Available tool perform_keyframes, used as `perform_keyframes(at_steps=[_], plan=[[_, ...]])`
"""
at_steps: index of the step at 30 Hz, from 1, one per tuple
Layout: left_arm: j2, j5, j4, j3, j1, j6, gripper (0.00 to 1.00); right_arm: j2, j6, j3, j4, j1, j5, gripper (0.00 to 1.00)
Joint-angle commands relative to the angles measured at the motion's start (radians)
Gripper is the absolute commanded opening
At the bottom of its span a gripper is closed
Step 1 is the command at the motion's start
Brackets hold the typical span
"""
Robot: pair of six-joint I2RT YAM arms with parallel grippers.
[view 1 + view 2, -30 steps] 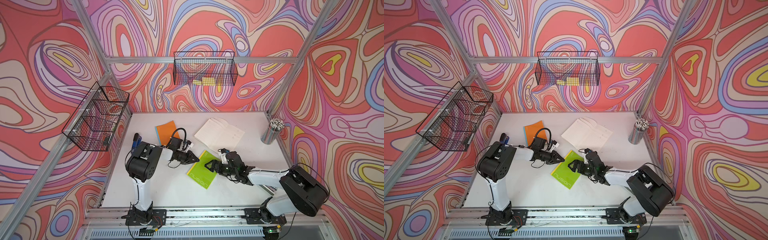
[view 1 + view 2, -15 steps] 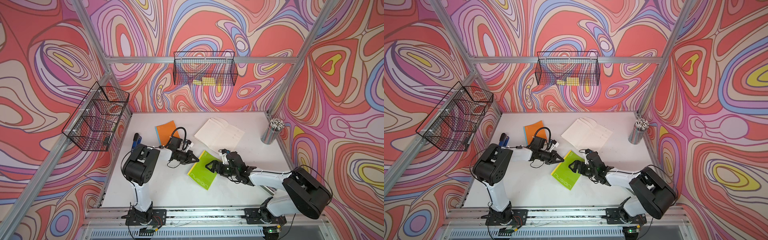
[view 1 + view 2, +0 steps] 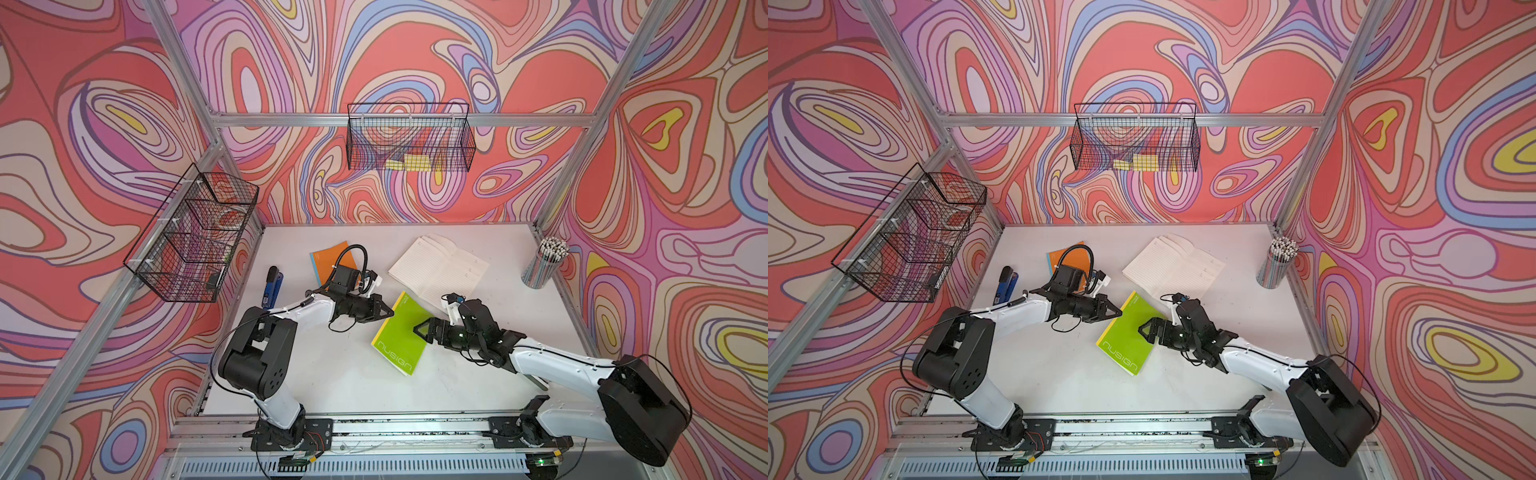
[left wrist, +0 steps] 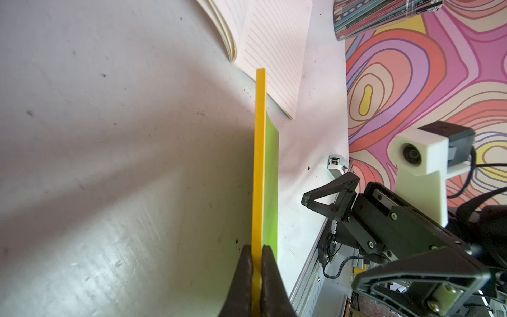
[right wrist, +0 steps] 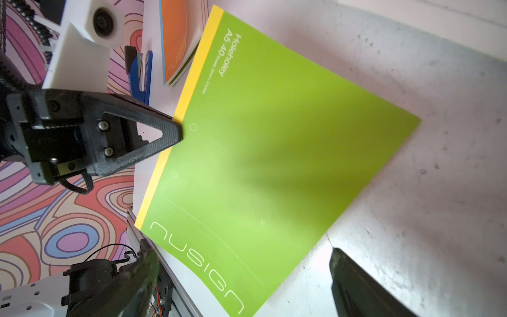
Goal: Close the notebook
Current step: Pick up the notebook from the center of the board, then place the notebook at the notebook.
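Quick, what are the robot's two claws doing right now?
Left gripper: closed, pinching the yellow edge of the green notebook.
Right gripper: open, holding nothing.

robot lab cell, aluminium frame, swirl-patterned walls
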Motion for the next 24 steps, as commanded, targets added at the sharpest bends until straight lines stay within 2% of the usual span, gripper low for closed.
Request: perform_keyframes(at_steps=[1,6,10,18,24], plan=[[-0.054,-0.02,-0.062,0.046,-0.003,0.013,0.0,-0.023,-0.026,0.027,-0.057,0.003,0.02,0.98],[-0.092,-0.037,-0.131,0.099,-0.004,0.041,0.0,-0.024,-0.026,0.039,-0.057,0.002,0.027,0.98],[-0.105,-0.093,-0.212,0.158,0.009,0.075,0.0,-0.007,-0.032,0.054,-0.055,0.002,0.029,0.98],[-0.134,-0.157,-0.225,0.237,0.065,0.094,0.0,0.001,-0.037,0.06,-0.049,0.001,0.03,0.98],[-0.12,-0.177,-0.184,0.291,0.142,0.068,0.0,0.006,-0.034,0.047,-0.042,0.001,0.027,0.98]])
